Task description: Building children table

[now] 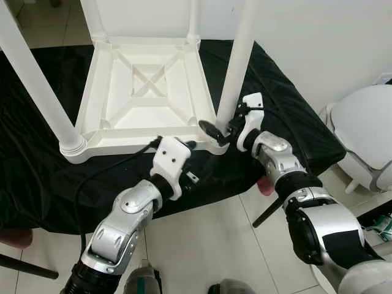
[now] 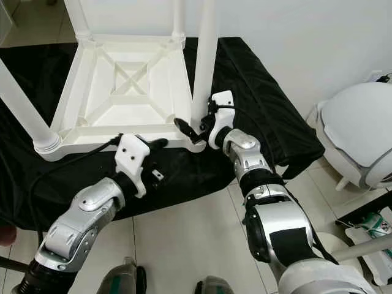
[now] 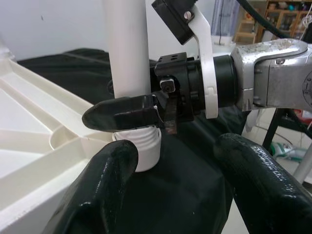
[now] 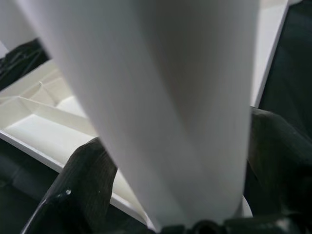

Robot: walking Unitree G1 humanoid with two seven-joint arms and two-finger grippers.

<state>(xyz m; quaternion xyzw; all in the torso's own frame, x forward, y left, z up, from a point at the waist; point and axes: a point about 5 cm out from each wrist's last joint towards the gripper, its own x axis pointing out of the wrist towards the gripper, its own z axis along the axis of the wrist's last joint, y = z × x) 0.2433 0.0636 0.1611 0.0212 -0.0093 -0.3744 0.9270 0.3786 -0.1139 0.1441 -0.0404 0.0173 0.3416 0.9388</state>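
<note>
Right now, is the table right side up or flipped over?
Flipped over: the white table lies top-down on the black cloth, ribbed underside showing, legs pointing up.

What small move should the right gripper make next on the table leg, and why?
Probably twist the leg further into its corner socket. The right gripper clasps the leg just above the upturned tabletop, and thread ridges show at the base, so it looks not fully seated.

No legible text, label, brand mark, number or sign found on any surface in the head views or the wrist views.
</note>
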